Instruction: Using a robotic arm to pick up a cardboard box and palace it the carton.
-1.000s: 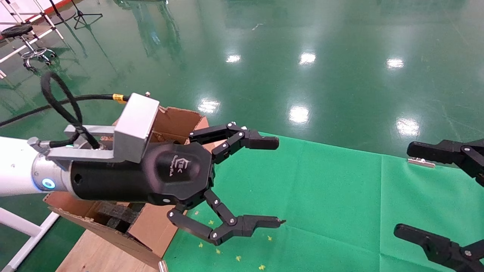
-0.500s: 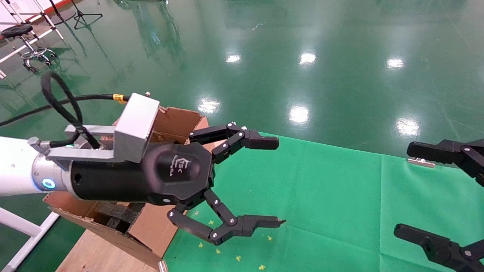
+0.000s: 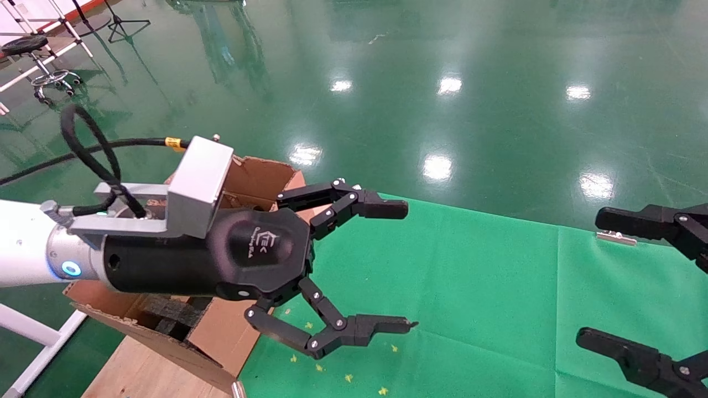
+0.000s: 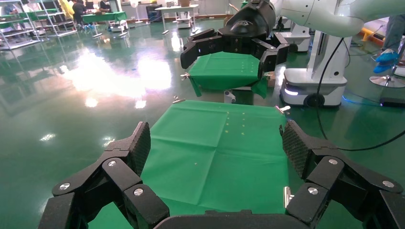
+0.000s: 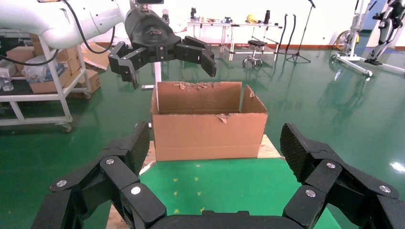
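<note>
The carton (image 3: 243, 182) stands on the tabletop's left end, flaps up to receive. My left gripper (image 3: 381, 265) hangs spread and empty over the green cloth (image 3: 470, 287); my right gripper (image 3: 608, 279) waits spread at the right edge. No cardboard box shows.

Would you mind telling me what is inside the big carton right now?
In the head view, black foam pieces show inside the carton. The open left hand and its arm cover most of the interior, so the slim box cannot be confirmed there.
</note>
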